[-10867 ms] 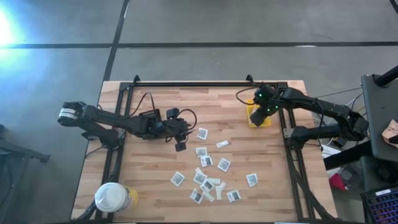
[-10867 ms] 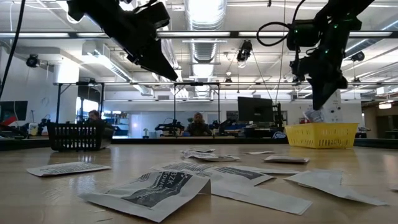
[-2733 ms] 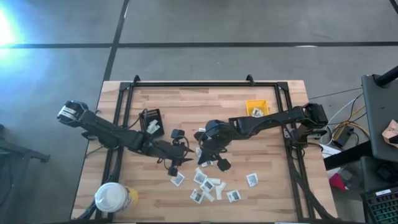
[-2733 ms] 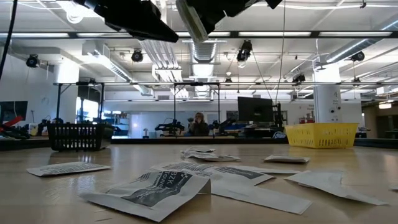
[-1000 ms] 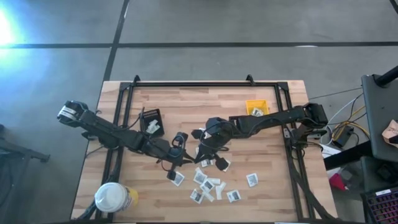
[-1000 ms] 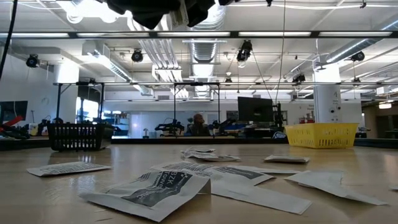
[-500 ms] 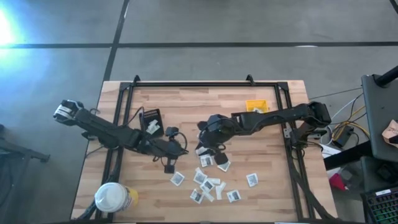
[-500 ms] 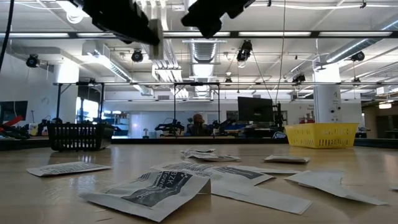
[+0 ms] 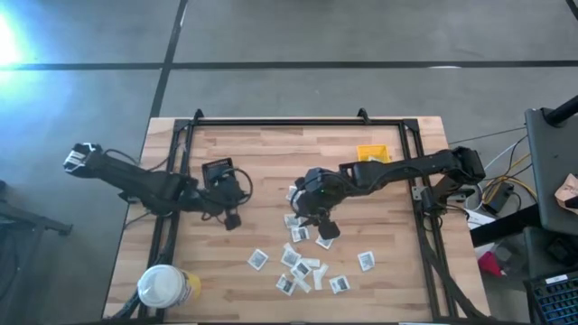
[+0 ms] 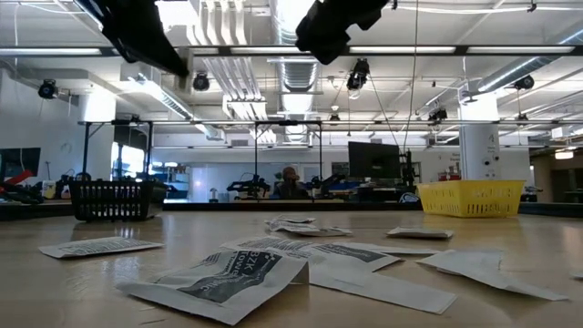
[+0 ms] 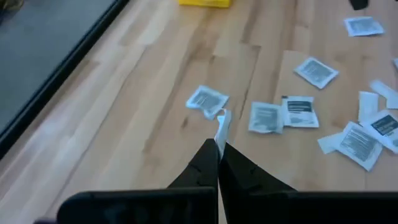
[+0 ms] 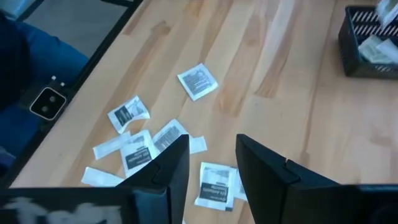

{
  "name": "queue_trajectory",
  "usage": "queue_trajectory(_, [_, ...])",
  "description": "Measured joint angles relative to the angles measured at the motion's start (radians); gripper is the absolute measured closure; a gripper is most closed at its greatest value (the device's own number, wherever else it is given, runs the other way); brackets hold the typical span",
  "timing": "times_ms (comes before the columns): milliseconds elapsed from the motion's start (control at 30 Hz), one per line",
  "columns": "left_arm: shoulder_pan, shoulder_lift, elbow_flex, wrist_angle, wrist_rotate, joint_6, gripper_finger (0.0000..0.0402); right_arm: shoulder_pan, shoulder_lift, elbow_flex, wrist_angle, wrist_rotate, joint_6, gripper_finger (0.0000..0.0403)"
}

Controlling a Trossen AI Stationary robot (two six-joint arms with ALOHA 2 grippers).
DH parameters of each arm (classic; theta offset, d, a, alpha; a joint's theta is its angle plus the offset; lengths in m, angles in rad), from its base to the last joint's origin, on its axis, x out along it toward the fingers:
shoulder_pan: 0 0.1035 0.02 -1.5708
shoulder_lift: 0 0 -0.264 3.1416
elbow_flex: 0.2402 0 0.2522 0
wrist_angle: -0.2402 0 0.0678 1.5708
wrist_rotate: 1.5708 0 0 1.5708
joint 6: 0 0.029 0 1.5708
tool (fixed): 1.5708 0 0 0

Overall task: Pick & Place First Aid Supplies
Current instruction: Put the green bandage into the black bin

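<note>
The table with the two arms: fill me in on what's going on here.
The two arms are sorting first aid packets scattered over the wooden table into containers. The left claw is shut on a narrow pale strip and sits near the black tray. The right claw is open and empty, hovering over the packets at mid-table. The yellow bin at the far side already holds at least one packet. More than a dozen packets are left loose on the table.
</note>
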Motion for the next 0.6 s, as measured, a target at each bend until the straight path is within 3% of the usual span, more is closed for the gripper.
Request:
queue_trajectory(300, [0.002, -0.093, 0.000, -0.199, -0.113, -0.215, 0.0401, 0.000, 0.000, 0.000, -0.038, 0.001, 0.007, 0.0293])
queue_trajectory(600, [0.024, -0.093, 0.000, -0.368, -0.185, -0.448, 0.0401, 0.000, 0.000, -0.035, -0.042, 0.003, 0.007, 0.0309])
